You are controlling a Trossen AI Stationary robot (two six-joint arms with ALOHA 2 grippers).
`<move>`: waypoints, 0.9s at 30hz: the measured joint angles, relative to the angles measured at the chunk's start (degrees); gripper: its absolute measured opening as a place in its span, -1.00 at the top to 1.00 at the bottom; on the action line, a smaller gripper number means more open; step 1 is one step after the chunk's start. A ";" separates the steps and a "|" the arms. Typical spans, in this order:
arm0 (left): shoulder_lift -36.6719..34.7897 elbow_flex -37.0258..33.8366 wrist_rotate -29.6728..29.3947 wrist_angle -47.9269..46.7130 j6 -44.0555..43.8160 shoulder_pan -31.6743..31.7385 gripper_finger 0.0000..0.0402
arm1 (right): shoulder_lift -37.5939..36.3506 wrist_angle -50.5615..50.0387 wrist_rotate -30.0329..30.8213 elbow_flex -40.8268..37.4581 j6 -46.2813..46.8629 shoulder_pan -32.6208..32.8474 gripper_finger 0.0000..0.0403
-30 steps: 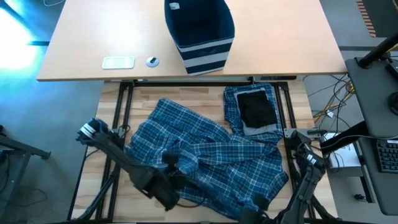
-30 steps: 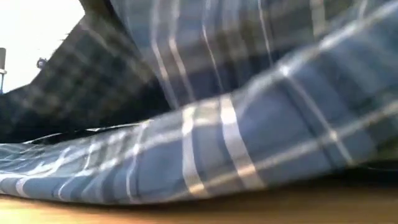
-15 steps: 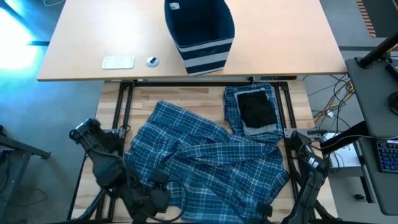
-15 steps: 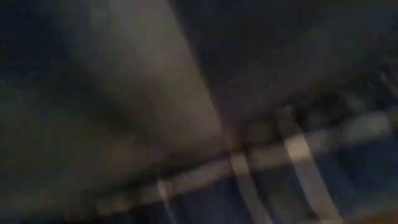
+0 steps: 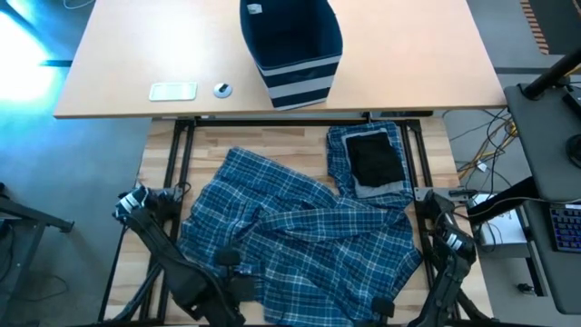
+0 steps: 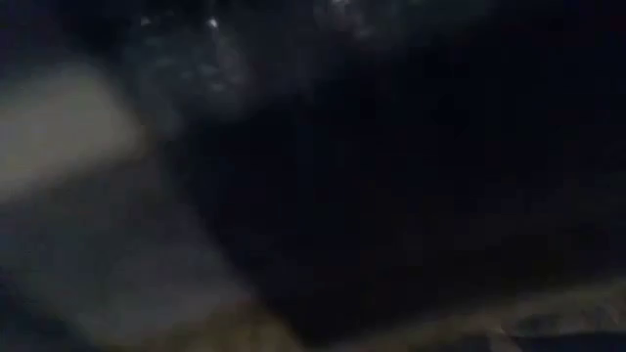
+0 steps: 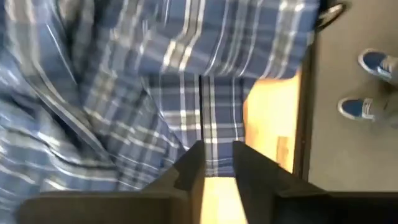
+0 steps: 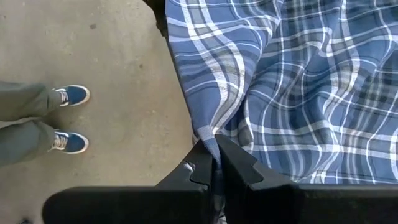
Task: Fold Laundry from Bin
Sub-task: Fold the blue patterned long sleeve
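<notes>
On the near bench: a blue-and-white plaid garment [image 5: 300, 232] lies spread but rumpled over most of the wooden bench [image 5: 218, 141], with its near edge at the bench's near rim, where both arms can reach it
Left gripper: left gripper [image 7: 217, 165] sits above the garment's near left hem; its jaws stand a little apart, the hem lying well below their tips with bare wood showing through the gap, so the cloth is not pinched
Right gripper: right gripper [image 8: 214, 162] is at the near right corner, jaws closed on a gathered fold of plaid cloth, probably to hold that corner while the other side is drawn out
Why two corners: a hold at each end of one edge would let the cloth be pulled flat before a fold
Folded stack: finished stack [image 5: 374, 162], a black piece on grey on plaid, is parked at the far right corner, apart from the work
Bin: striped navy bin [image 5: 290, 45] stands upright on the far bench [image 5: 136, 54], well apart from the arms
Low view: blocked and dark, nothing readable
Beyond the bench: a person's blue shoes [image 8: 71, 94] on the floor
</notes>
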 joint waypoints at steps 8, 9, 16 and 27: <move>-6.53 -29.85 7.88 29.60 -13.15 -2.22 -0.03 | 0.00 -0.01 0.00 -0.06 -1.49 0.02 0.96; -6.62 -31.92 7.87 32.17 -12.89 -2.61 -0.11 | 0.00 -0.02 0.00 -0.08 -1.47 0.02 0.96; -2.35 -36.88 4.37 36.34 -3.57 -6.11 -0.31 | 0.00 -0.31 -0.02 -0.13 -0.84 0.02 0.96; -0.22 -39.32 1.65 41.05 -3.40 -5.92 0.33 | 0.00 -0.56 -2.20 -0.15 2.38 -0.02 0.96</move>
